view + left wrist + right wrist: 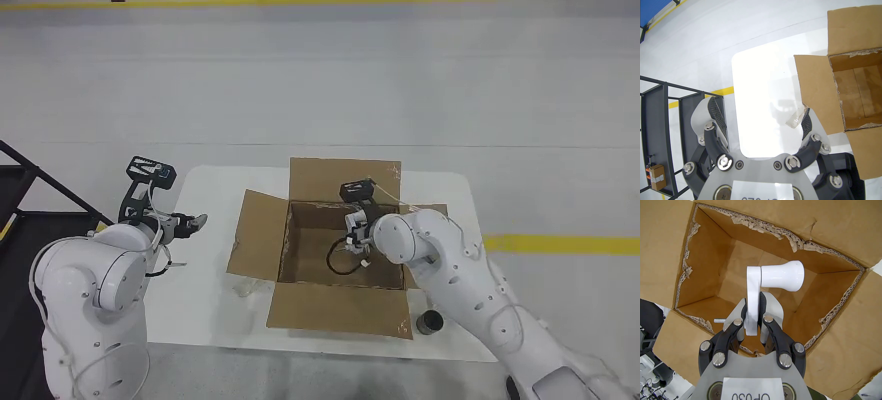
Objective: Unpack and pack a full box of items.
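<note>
My right gripper (753,315) was clamped on the flat arm of a white crank handle (772,277), one finger pressed to each face of the arm. The handle's flared knob stuck out sideways past my fingertips. I held it over the open mouth of the cardboard box (340,308), whose brown floor showed beneath the handle. The box's torn, ragged rim ran all the way round it. In the top view this gripper was in the right part of the box opening, near the middle of the frame.

The box stood on a white table (205,300) with its four flaps folded outward and lying flat. A small dark round thing (431,322) sat on the table just beside the lower right flap.

My left gripper (761,113) held nothing, its fingers spread wide. It hung over the table's left edge, at the left of the top view and well apart from the box. A curl of clear tape (795,118) stuck out from the corner of the nearest flap.

Beyond the table's left side stood a dark metal rack (655,123) with a small carton (657,177) on it. A yellow line (560,243) crossed the pale floor at the right of the frame
</note>
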